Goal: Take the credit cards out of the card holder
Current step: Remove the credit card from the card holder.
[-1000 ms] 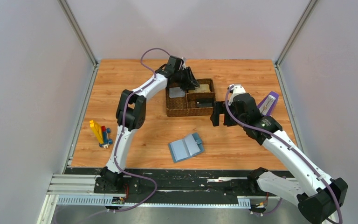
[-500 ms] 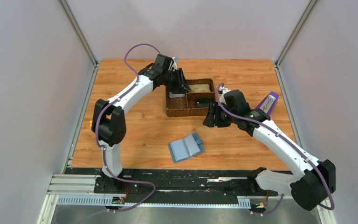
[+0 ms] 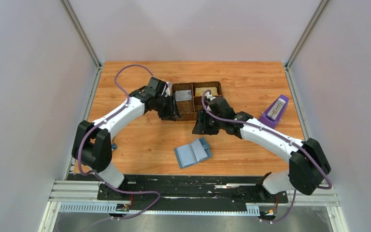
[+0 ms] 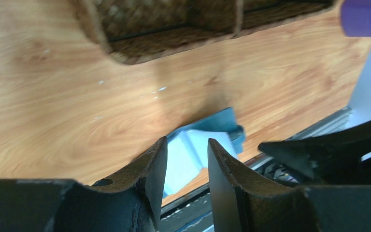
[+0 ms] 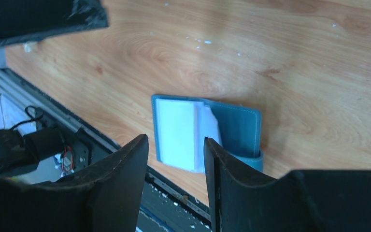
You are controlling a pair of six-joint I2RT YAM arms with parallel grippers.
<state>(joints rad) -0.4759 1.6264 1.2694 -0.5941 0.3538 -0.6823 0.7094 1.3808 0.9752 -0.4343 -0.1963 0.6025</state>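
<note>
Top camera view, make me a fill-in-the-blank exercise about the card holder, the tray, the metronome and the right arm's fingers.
1. The card holder lies ___, not shut, its light blue inside facing up.
2. In the top view, the gold-yellow card lies in the woven tray's back ___ compartment.
3. The metronome beside the tray is coloured ___.
4. The right gripper's fingers hold ___.
Missing words: open; right; purple; nothing.

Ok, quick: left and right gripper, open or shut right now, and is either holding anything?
Left gripper: partly open, nothing between the fingers.
Right gripper: partly open, nothing between the fingers.
</note>
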